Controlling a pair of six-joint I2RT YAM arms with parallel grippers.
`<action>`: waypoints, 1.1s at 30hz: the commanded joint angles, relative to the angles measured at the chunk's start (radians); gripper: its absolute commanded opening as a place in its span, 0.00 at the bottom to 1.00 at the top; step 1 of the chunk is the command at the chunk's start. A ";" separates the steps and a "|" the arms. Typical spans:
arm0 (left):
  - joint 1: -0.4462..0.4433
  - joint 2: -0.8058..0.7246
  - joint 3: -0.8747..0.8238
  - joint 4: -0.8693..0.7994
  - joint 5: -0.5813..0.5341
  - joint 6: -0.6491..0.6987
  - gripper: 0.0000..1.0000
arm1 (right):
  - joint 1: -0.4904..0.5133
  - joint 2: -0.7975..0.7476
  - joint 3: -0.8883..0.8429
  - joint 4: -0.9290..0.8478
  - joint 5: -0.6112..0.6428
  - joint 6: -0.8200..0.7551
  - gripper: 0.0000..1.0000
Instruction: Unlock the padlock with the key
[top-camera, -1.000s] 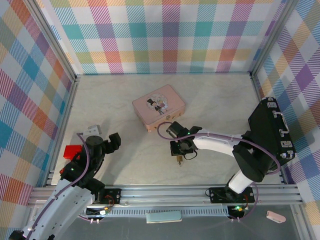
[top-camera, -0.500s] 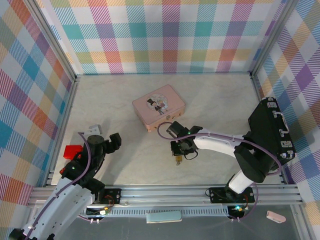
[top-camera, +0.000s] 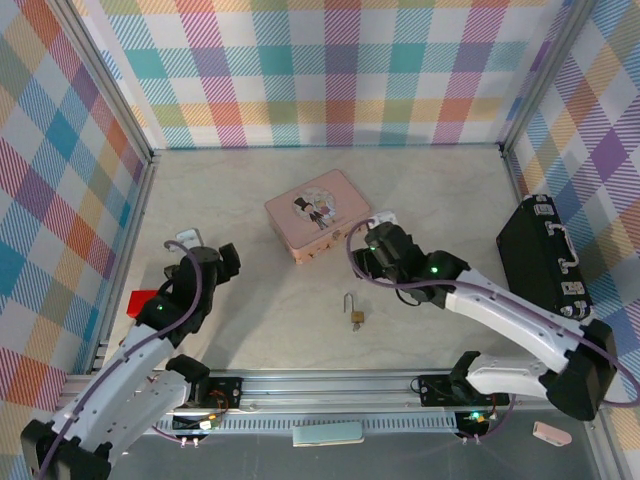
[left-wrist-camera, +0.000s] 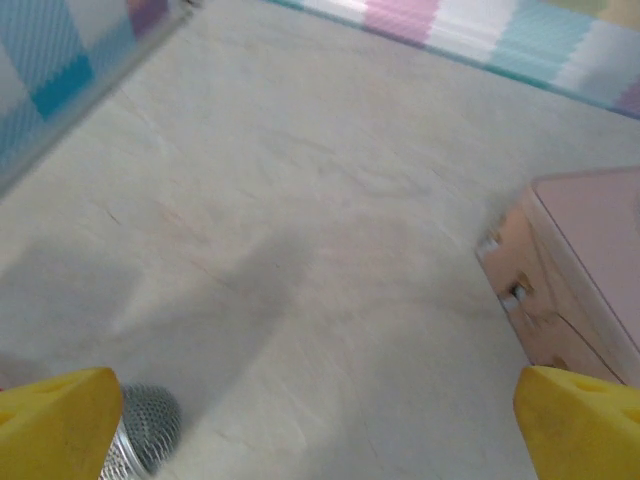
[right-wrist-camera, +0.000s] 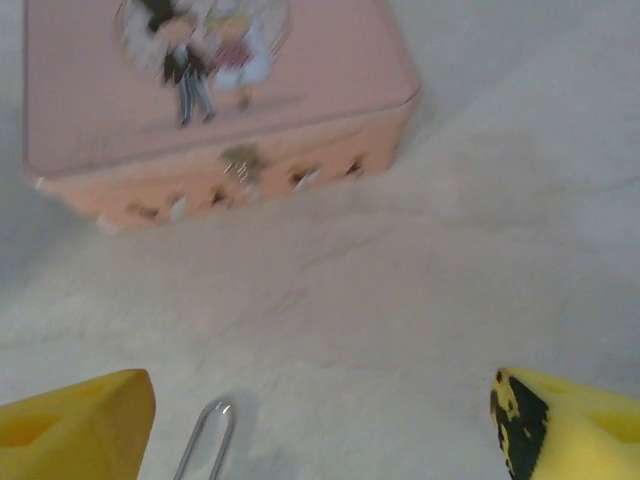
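Note:
The small brass padlock (top-camera: 355, 317) lies alone on the table, its thin silver shackle (top-camera: 349, 300) pointing away from the arms. The shackle's loop (right-wrist-camera: 205, 440) shows at the bottom of the right wrist view, just right of the left yellow fingertip (right-wrist-camera: 70, 420). My right gripper (top-camera: 368, 262) hovers open between the padlock and the pink tin, holding nothing. My left gripper (top-camera: 218, 262) is open over bare table at the left, with nothing between its yellow fingertips (left-wrist-camera: 55, 420). The key is hidden from me.
The pink tin (top-camera: 318, 213) with a cartoon lid sits mid-table, its front wall (right-wrist-camera: 230, 175) facing my right gripper. A black case (top-camera: 545, 255) stands at the right wall. A red block (top-camera: 148, 300) and a silver mesh object (left-wrist-camera: 140, 440) lie near the left arm.
My right gripper has let go of the padlock and pulled back toward the pink tin, leaving the padlock in plain sight. The left gripper has moved forward a little.

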 joint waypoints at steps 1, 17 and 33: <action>0.009 0.091 0.038 0.107 -0.206 0.057 1.00 | -0.054 -0.037 -0.103 0.211 0.138 -0.157 0.98; 0.159 0.580 -0.212 1.011 -0.020 0.511 1.00 | -0.513 0.126 -0.407 0.741 0.005 -0.291 0.99; 0.345 0.749 -0.307 1.400 0.378 0.439 1.00 | -0.766 0.306 -0.624 1.411 -0.411 -0.321 0.99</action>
